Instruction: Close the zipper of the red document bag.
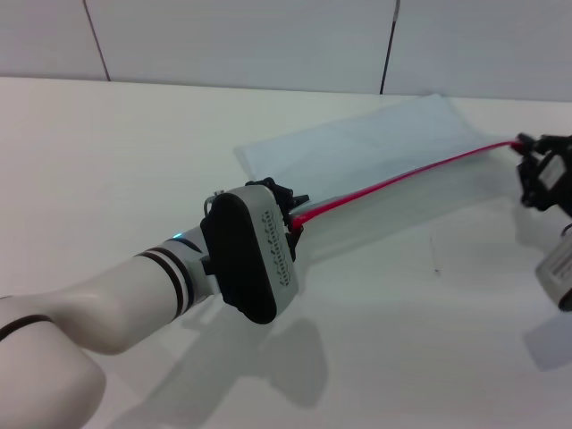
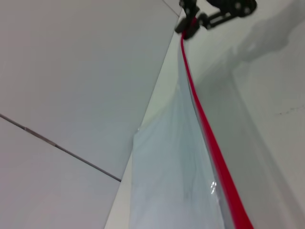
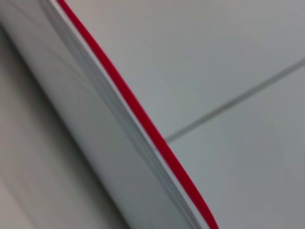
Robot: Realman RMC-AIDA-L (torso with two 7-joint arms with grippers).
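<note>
The red document bag (image 1: pixel 375 138), a pale translucent pouch, lies across the far right of the white table with its red edge lifted. The zipper (image 1: pixel 402 179) runs as a thin red strip, stretched between both grippers. My left gripper (image 1: pixel 292 213) is shut on the bag's near end, where the red strip starts. At the right edge my right gripper (image 1: pixel 529 154) pinches the strip's far end. From the left wrist, the bag (image 2: pixel 171 171) and zipper (image 2: pixel 209 138) lead up to the right gripper (image 2: pixel 189 25). The right wrist shows zipper (image 3: pixel 138 114) and bag (image 3: pixel 90 119).
The white table (image 1: pixel 107 161) stretches to the left and front of the bag. A pale wall with dark panel seams (image 1: pixel 96 40) stands behind it. Part of my right arm (image 1: pixel 559 268) shows at the right edge.
</note>
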